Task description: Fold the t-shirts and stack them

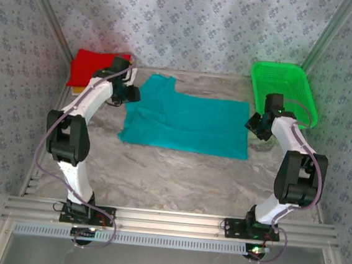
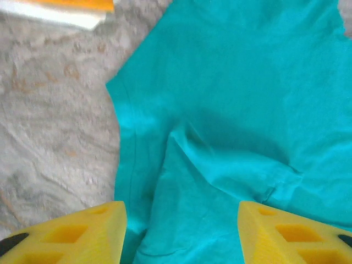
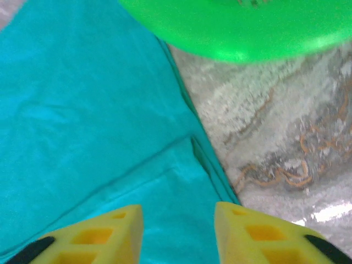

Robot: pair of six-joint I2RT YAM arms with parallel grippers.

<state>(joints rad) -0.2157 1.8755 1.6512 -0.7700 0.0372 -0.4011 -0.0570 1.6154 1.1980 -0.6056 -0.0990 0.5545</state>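
Observation:
A teal t-shirt [image 1: 189,124] lies flat across the middle of the marble table, with a folded layer along its edges. My left gripper [image 1: 131,94] hovers over its upper left part, jaws open, and teal cloth [image 2: 231,110] lies under the gap between its yellow fingers [image 2: 181,231]. At the shirt's right edge my right gripper [image 1: 254,126] is also open, with a folded corner of the teal cloth [image 3: 82,110] below its fingers [image 3: 179,234]. A folded red t-shirt [image 1: 95,65] tops a stack at the back left. The stack's orange-yellow [image 2: 71,4] and white [image 2: 55,15] layers show in the left wrist view.
A bright green mesh basket [image 1: 286,86] stands at the back right, close beyond the right gripper; its rim [image 3: 242,27] shows in the right wrist view. Patterned walls close in the back and both sides. Bare marble [image 1: 178,176] stretches in front of the teal shirt.

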